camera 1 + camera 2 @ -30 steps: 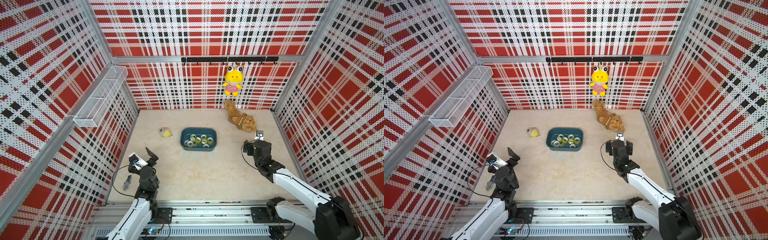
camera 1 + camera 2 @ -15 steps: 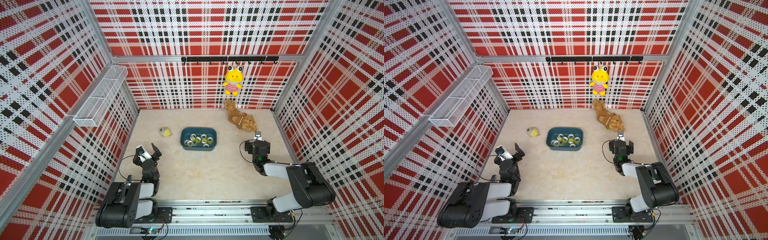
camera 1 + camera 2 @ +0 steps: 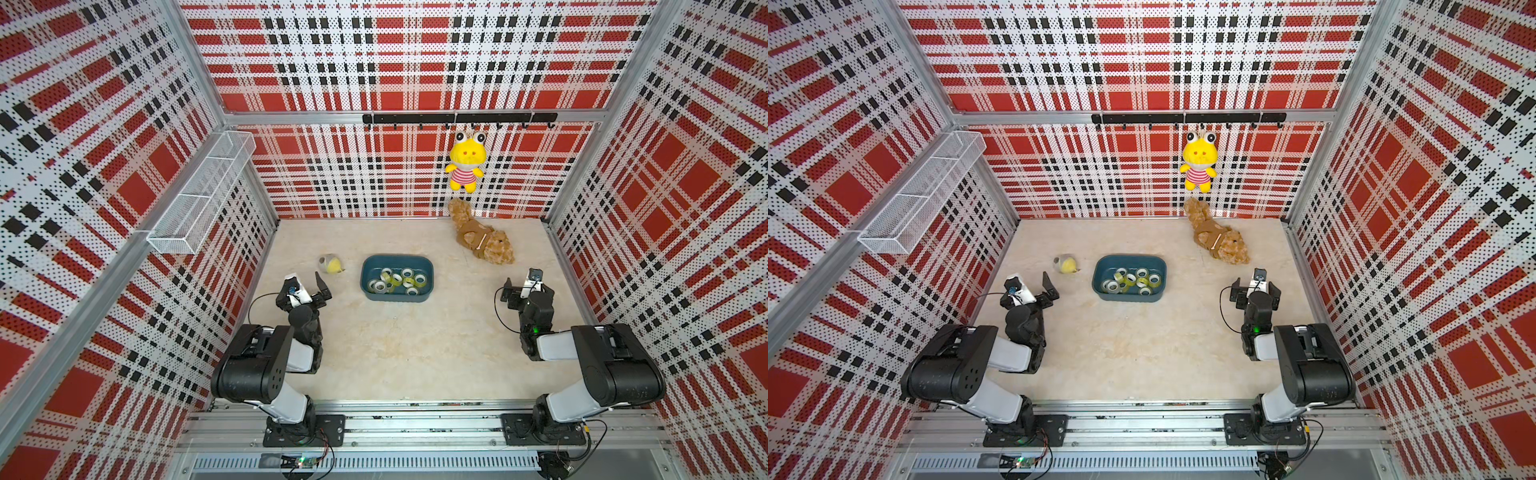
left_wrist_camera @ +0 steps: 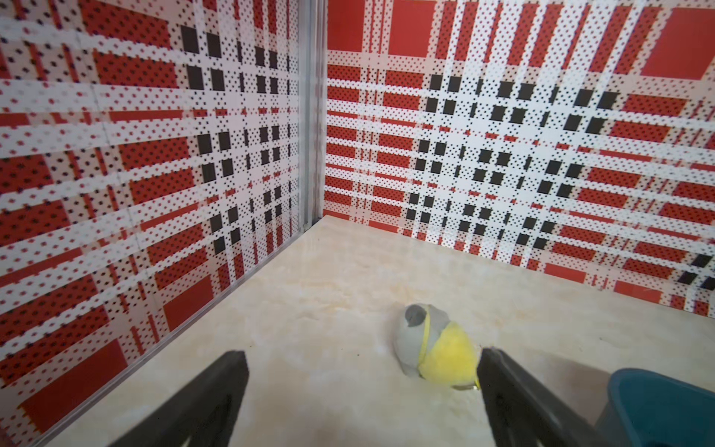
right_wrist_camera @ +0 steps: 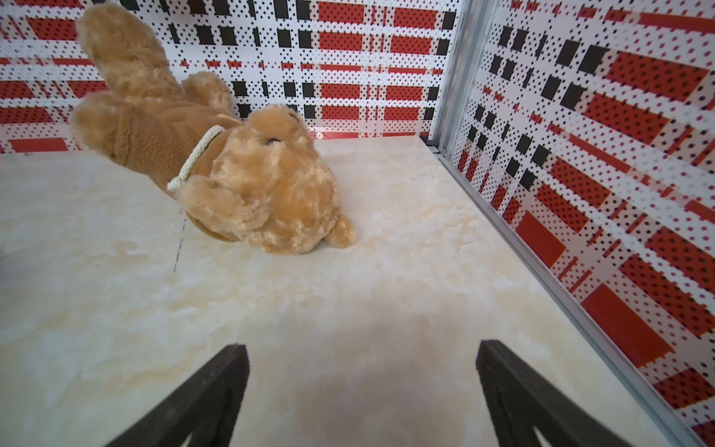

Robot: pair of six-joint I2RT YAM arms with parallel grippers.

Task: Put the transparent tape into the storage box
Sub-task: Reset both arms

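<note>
Our left hand [image 4: 360, 358] and right hand [image 5: 361, 350] both gape fully, holding nothing, low over the surface [image 3: 415, 345]. Inside the storage box [image 3: 390, 297] lie the transparent tape rolls [image 3: 398, 279], heaped; we see none loose outside it. We judge them light, stiff, slick rings, best pinched across the ring wall, one finger through the core.

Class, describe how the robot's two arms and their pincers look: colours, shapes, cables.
The left arm and right arm have bulky black joints, white links and a thin black cable looping by the wrist. The left pincer and right pincer each have two black tapering fingers.
</note>
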